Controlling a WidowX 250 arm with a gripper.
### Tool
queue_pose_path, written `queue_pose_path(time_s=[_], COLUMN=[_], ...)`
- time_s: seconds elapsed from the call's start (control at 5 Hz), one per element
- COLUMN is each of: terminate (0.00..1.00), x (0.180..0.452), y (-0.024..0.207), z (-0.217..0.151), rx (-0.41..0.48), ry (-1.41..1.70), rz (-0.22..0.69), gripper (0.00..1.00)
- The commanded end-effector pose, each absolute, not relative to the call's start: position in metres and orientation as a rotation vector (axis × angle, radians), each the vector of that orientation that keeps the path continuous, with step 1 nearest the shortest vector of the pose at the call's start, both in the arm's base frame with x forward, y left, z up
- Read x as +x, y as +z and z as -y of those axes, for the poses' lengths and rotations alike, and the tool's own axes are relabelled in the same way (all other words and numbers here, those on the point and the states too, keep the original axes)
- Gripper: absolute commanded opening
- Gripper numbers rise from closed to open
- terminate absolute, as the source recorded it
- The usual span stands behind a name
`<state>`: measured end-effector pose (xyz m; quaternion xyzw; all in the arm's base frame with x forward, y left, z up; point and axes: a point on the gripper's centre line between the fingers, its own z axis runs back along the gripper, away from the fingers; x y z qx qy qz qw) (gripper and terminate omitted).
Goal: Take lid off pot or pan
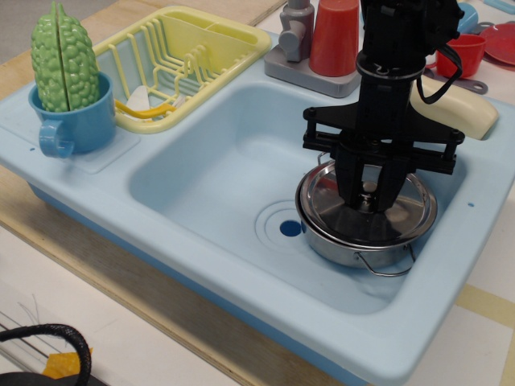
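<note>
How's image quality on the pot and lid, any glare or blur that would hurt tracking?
observation.image: sharp overall, no motion blur on the gripper. The lid is mirror-like, carrying dark reflections of the arm and bright highlights rather than blown-out glare. The knob is partly hidden between the fingers. The pot rim reads clearly against the pale blue sink, with soft shadows only.

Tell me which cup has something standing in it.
The blue mug on the sink's left corner: a green bumpy vegetable stands in it. The red cup by the faucet sits upside down.
</note>
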<state>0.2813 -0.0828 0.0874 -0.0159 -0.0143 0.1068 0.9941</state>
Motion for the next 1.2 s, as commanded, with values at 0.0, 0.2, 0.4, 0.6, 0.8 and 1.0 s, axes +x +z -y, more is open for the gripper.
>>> queue_pose_path(time_s=[0.0, 0.2, 0.4, 0.6, 0.8, 1.0], terminate=[0.00, 0.00, 0.00, 0.00, 0.00, 0.00], x=[0.277, 0.269, 0.256, 0.248, 0.247, 0.245], y=[0.107, 0.125, 0.145, 0.141, 0.132, 0.123], z=[0.084, 0.080, 0.064, 0.044, 0.025, 0.009], rx=[-0.014, 0.009, 0.018, 0.010, 0.002, 0.010], ry=[0.260, 0.307, 0.376, 0.449, 0.501, 0.538], rz=[0.055, 0.087, 0.145, 0.147, 0.138, 0.101], gripper=[0.00, 0.00, 0.00, 0.00, 0.00, 0.00])
